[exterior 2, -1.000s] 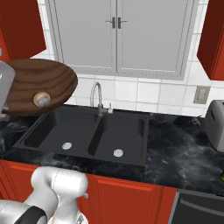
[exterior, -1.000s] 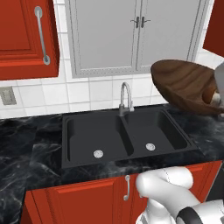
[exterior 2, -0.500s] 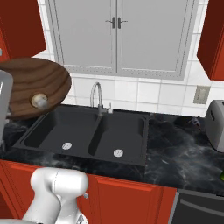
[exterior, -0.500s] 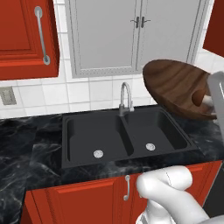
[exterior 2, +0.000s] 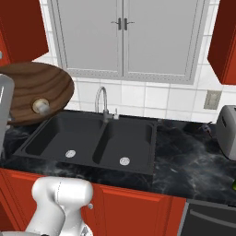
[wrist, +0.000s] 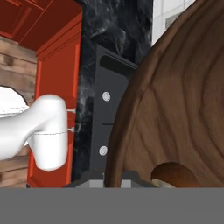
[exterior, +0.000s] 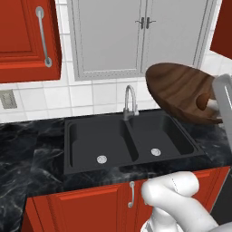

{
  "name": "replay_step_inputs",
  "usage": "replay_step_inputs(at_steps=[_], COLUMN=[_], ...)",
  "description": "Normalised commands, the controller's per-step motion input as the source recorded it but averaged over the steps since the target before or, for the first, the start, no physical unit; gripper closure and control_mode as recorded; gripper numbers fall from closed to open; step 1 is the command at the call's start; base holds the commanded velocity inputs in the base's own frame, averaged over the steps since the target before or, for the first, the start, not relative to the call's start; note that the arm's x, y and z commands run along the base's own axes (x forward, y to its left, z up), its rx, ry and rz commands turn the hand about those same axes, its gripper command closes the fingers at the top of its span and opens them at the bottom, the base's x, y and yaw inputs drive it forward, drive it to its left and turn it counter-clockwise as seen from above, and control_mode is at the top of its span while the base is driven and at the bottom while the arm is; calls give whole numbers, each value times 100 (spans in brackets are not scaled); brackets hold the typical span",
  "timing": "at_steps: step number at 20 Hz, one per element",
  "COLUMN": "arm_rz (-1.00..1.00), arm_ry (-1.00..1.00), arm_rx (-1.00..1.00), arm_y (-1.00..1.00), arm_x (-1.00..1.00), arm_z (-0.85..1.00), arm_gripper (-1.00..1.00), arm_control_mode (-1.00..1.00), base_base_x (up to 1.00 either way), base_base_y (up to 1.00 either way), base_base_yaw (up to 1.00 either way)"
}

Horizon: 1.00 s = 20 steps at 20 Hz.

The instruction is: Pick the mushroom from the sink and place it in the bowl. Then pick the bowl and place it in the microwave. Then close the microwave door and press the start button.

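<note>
Step in hand, by my read: bowl-to-microwave carry; mushroom pick looks done. The wooden bowl (exterior: pixel 183 93) is up in the air above the black double sink (exterior: pixel 127 140), off to the sink's right end in left base view and over its left end in right base view, held roughly level, the cams looking down into it. The mushroom (exterior 2: pixel 40 106) sits inside the bowl, low against the wall near the rim; brown cap also seen in hand view (wrist: pixel 175 175). Gripper itself is visible at the bowl's edge; fingers nearly closed, and since the bowl hangs clear of the counter I judge they're pinching its rim. Both sink basins show just the drains + chrome faucet (exterior: pixel 130 102). Next: swing bowl away from sink toward the microwave, and keep it level, bc if tilted the mushroom could roll out.
</note>
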Motion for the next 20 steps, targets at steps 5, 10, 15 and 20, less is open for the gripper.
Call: replay_step_inputs(at_steps=[5, 10, 15, 20], arm_rz=[0, 0, 0, 0], arm_ry=[0, 0, 0, 0], arm_rx=[0, 0, 0, 0], arm_y=[0, 0, 0, 0], arm_x=[0, 0, 0, 0], arm_z=[0, 0, 0, 0], arm_gripper=[100, 100, 100, 100], arm_control_mode=[-100, -100, 100, 100], base_base_x=[0, 0, -3, -8], base_base_y=[0, 0, 0, -1], base_base_yaw=[0, 0, 0, -30])
